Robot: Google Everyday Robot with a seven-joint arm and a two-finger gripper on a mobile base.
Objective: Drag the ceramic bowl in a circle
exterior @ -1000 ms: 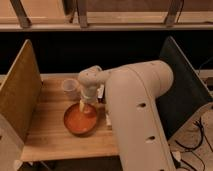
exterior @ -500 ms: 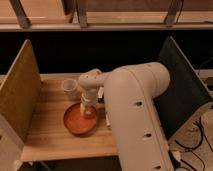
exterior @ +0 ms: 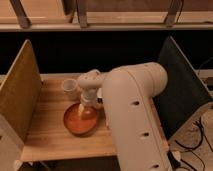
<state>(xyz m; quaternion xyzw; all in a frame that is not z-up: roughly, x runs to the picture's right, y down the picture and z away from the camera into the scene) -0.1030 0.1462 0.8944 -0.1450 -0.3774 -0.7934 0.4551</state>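
The ceramic bowl [exterior: 80, 120] is round, shallow and orange-red with a darker rim. It sits on the wooden table [exterior: 50, 140], left of centre and near the front. My gripper [exterior: 88, 103] reaches down from the large white arm [exterior: 135, 115] and rests at the bowl's far right rim, dipping into the bowl. A small translucent white cup [exterior: 70, 86] stands just behind the bowl, left of the gripper's wrist.
A tan upright panel [exterior: 20, 95] walls the table's left side and a dark panel [exterior: 182, 85] walls the right. The white arm covers the table's right half. Cables [exterior: 195, 145] lie on the floor at the right. A shelf rail runs across the back.
The bowl and gripper are in nearly the same place as before. The cup has not moved.
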